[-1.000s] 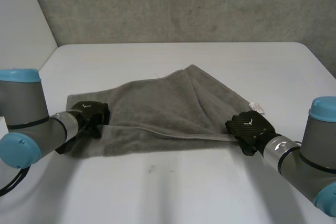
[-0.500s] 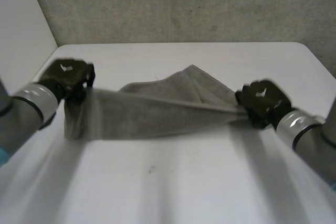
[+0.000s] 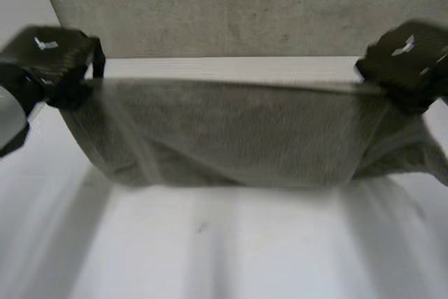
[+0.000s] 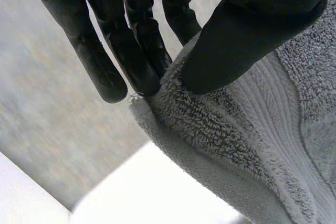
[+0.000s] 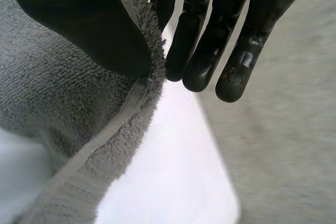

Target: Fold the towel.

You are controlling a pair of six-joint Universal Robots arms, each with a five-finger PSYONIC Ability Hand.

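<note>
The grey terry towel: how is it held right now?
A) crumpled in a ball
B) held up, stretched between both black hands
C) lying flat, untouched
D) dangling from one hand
B: the left hand and right hand each pinch the top edge of the grey terry towel, spread between them.

Held high, left hand [image 3: 49, 57] and right hand [image 3: 407, 61] pinch thumb against fingers [image 4: 100, 61].

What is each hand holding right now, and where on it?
Both pinch the towel: left hand at one upper corner, right hand at the other.

No legible txt or labels.
</note>
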